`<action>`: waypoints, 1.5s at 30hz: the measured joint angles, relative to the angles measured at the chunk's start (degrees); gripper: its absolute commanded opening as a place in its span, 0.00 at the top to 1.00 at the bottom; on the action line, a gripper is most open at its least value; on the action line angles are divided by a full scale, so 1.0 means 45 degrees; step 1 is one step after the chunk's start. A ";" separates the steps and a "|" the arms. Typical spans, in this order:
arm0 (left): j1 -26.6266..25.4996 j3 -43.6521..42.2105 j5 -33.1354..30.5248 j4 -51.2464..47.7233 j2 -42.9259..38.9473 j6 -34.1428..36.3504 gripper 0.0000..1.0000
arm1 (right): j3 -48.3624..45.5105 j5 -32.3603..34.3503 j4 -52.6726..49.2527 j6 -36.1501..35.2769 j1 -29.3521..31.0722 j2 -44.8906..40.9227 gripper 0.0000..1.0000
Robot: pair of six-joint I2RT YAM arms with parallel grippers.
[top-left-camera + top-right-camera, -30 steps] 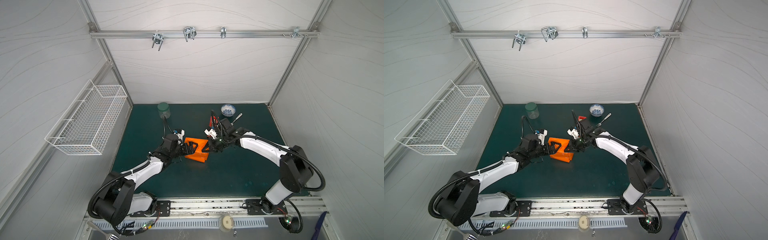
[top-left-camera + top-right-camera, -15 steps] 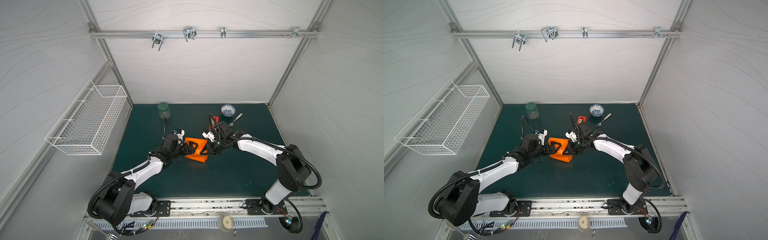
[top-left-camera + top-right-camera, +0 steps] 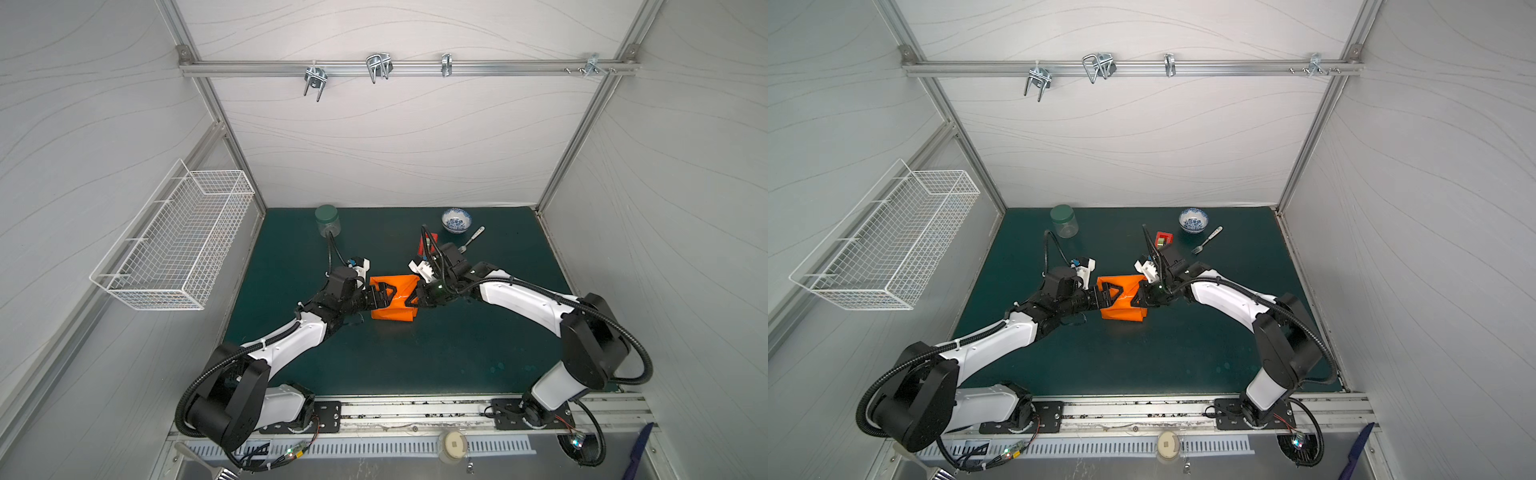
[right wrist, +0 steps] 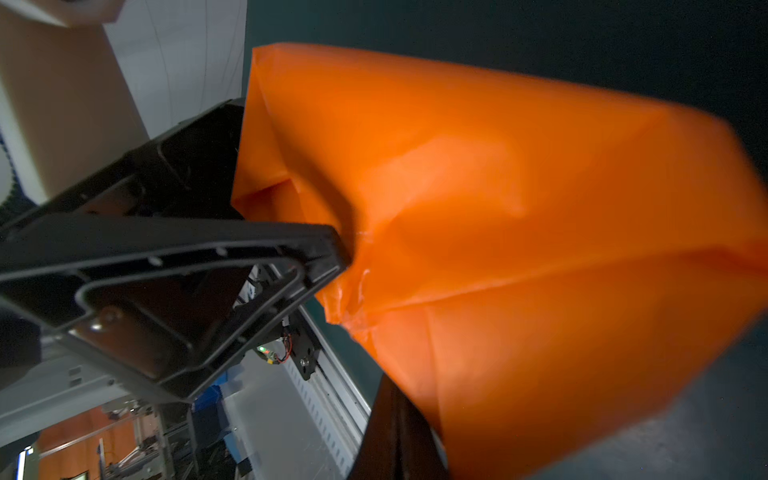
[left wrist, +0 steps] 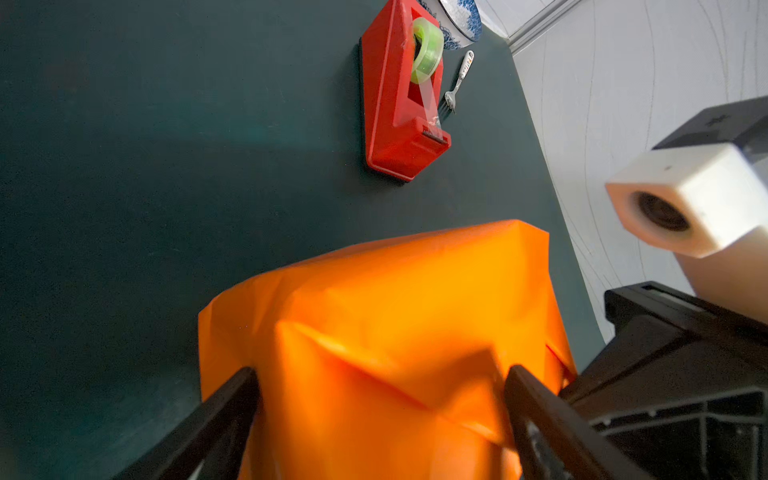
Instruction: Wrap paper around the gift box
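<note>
Both top views put the paper (image 3: pixel 395 306), folded round the hidden box, near the table's (image 3: pixel 415 357) middle. The left gripper (image 3: pixel 383 291) reaches over one side with jaws spread wide. The right gripper (image 3: pixel 417 298), jaws closed, meets the opposite side. No tape shows on the folds, so I judge they may spring open if an arm lets go.

The left wrist view adds loose creases between the fingers (image 5: pixel 232 399) and the dispenser's (image 5: pixel 399 104) free tape end.

The right wrist view alone shows a left finger denting the paper beside a crumpled corner; pushing harder could tear it. Whether the right jaws pinch paper I cannot tell.
</note>
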 measured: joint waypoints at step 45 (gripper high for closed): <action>0.1617 -0.0126 -0.0563 -0.0029 -0.1005 -0.0889 0.01 | -0.0627 0.2827 0.5421 -0.1870 0.0622 0.1064 0.28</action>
